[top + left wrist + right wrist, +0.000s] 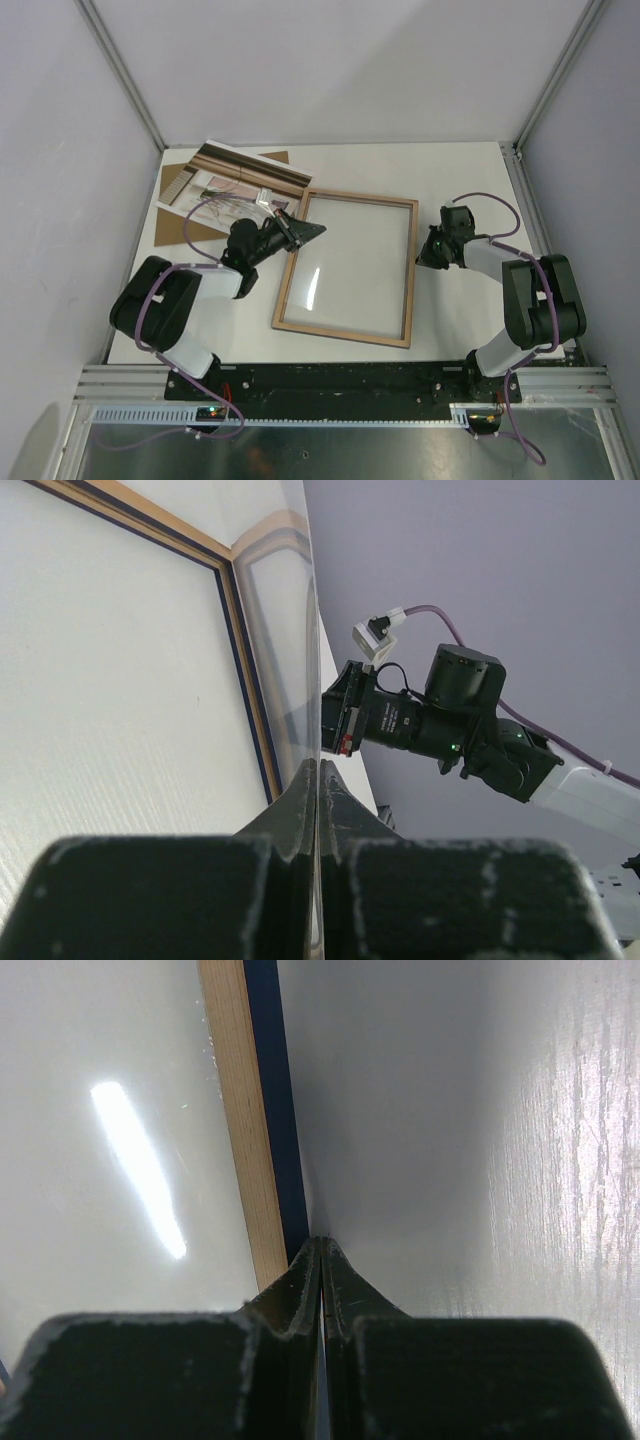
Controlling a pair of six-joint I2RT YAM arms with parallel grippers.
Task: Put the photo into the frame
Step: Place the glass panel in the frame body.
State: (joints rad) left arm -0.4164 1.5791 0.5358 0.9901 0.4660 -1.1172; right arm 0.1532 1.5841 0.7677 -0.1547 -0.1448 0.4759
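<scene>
The frame (341, 335) lies flat on the white table (460, 190) between the two grippers, with its light wood back facing up. It is a thin, upright rectangle. A glossy clear pane (350, 255) is tilted up out of it, its left side raised, and catches a bright streak of light near the rail on the left gripper's side. In the wrist views a narrow navy strip runs along the wood rail.

The left gripper (305, 230) is well above the frame, over the left part of the opening, with its dark fingers pressed together and no gap between them. In its wrist view a thin straight edge rises from the slit between the tips, with a shiny surface beside it mirroring the frame's corner. That edge is the raised pane's, nipped between the tips.

The right gripper (421, 252) is at the outer edge of the opposite long rail, its fingers also pressed tight together. Its tips meet the navy strip where the strip borders the bare table, but I cannot tell whether it holds anything.

The photo (235, 180) is behind the left gripper, farther out and just beyond the frame's corner. It is a white-bordered print with brown striped curtains along one side and thin plant stems on a pale ground. Its far edge looks lifted or curled. It rests on a flat brown board (195, 232), whose corners show around it.
</scene>
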